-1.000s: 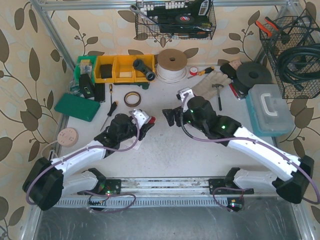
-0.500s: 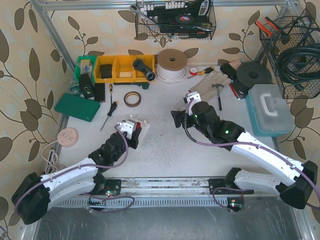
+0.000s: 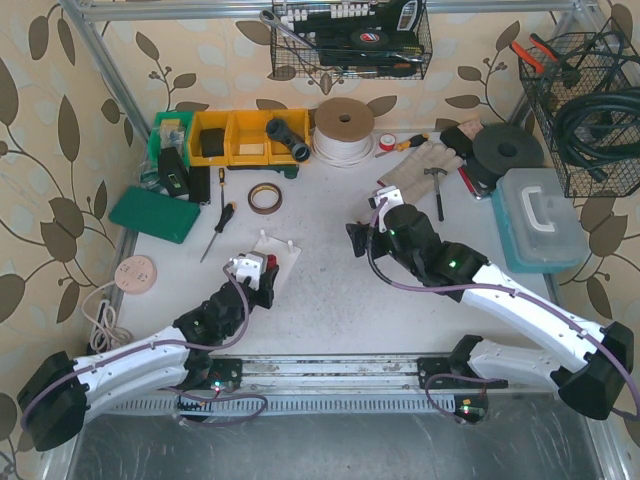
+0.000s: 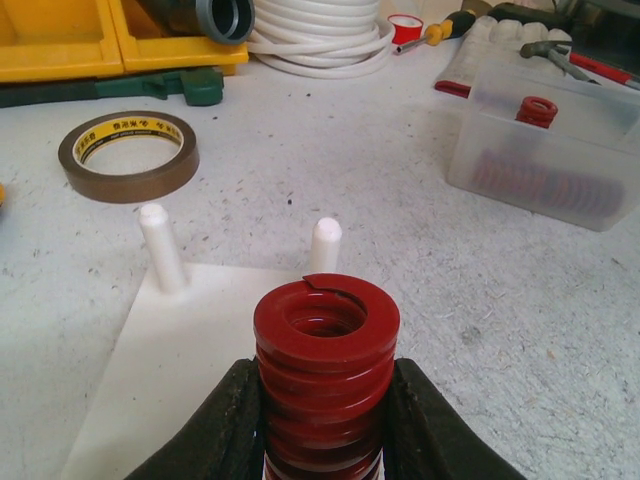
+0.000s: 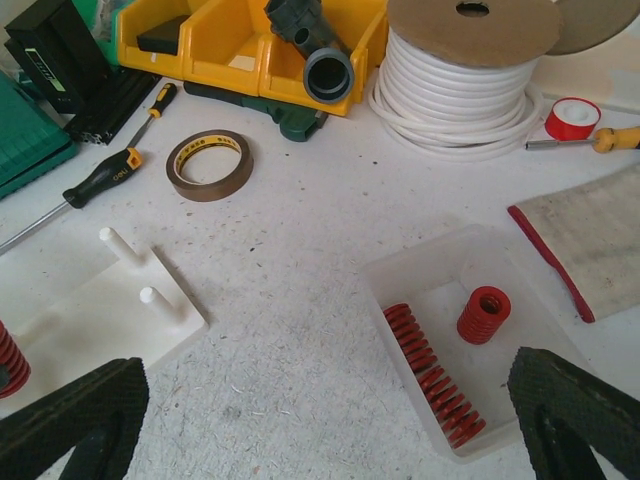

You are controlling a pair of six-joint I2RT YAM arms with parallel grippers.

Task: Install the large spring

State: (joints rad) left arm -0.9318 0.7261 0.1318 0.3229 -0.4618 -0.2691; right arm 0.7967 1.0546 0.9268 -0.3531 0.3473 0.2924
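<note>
Spring (image 4: 325, 370) upright between left fingers (image 4: 225, 425)

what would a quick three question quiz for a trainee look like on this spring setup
1. True or false: the left gripper is shut on an upright red spring.
2. How many pegs stand on the white base plate? A) one B) two C) four
3. Fill in: in the right wrist view, the clear tray holds ___ springs.

Key: 1 true; 2 B; 3 two.
</note>
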